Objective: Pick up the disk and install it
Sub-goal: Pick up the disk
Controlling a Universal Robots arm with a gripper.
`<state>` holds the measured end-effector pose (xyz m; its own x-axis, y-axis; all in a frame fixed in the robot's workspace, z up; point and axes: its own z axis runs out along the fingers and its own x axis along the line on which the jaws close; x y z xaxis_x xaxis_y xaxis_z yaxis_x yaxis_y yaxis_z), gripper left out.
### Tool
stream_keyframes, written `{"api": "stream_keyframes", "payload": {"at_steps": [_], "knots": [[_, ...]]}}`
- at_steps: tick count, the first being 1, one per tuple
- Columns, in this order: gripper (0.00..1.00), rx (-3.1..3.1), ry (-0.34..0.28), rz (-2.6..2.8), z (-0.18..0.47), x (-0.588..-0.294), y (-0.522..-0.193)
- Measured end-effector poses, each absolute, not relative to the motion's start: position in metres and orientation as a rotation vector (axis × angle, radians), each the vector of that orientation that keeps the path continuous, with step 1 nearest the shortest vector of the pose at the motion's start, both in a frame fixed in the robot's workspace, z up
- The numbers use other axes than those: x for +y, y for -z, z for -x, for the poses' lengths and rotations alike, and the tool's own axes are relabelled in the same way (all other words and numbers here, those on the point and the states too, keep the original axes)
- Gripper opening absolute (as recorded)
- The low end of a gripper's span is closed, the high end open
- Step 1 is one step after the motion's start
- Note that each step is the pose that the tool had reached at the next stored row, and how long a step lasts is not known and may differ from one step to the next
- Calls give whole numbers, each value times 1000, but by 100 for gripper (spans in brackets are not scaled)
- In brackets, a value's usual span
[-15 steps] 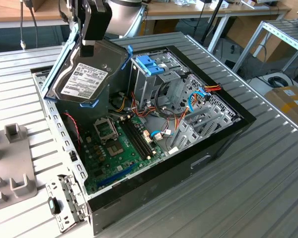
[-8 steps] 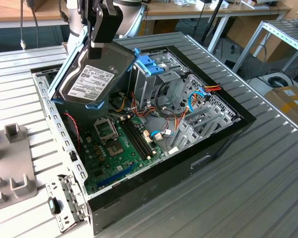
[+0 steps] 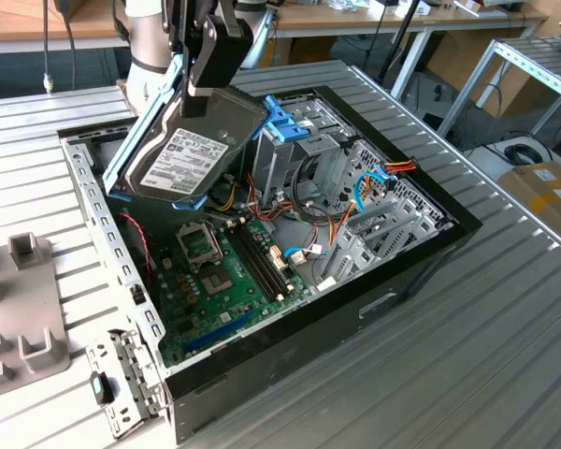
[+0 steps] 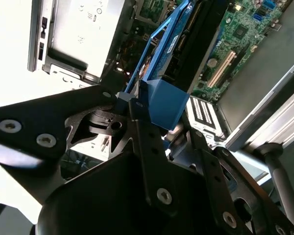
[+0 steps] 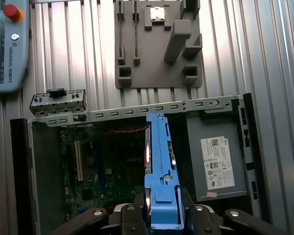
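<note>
The disk (image 3: 182, 154), a silver drive with a white label and a blue frame, hangs tilted above the open computer case (image 3: 421, 257). My gripper (image 3: 208, 86) is shut on its upper end. In the first wrist view the disk (image 5: 159, 161) appears edge-on, its blue frame held between the black fingers (image 5: 131, 218), above the motherboard (image 5: 88, 171). The second wrist view has the blue frame (image 4: 161, 98) clamped in my gripper (image 4: 152, 115). The metal drive cage with a blue latch (image 3: 282, 120) stands just to the exterior view's right of the disk.
A big grey box with a white label (image 5: 218, 161) sits in the case beside the disk. Cables (image 3: 304, 238) run across the motherboard (image 3: 220, 271). A grey fixture (image 5: 157, 44), a loose metal bracket (image 5: 56, 103) and a teach pendant (image 5: 7, 44) lie on the slatted table.
</note>
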<state>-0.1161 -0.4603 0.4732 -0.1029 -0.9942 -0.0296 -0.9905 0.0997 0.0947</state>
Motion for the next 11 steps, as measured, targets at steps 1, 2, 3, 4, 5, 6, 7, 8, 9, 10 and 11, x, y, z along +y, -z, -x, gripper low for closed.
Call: {"api": "stream_keyframes", "payload": {"at_steps": [1,2,3,4,5,6,7,8,9,10,11], "knots": [[37,-2298,141,-2075,115,-461,-473],[37,-2297,142,-2075,113,-463,-473],[37,-2297,143,-2074,111,-465,-473],[37,-2296,144,-2074,109,-466,-473],[37,-2296,145,-2073,108,-467,-473],[37,-2295,145,-2073,106,-468,-473],[37,-2295,146,-2073,105,-470,-472],[37,-2295,147,-2072,102,-472,-472],[37,-2294,147,-2072,101,-473,-472],[37,-2294,148,-2071,99,-474,-472],[37,-2293,149,-2071,96,-475,-472]]}}
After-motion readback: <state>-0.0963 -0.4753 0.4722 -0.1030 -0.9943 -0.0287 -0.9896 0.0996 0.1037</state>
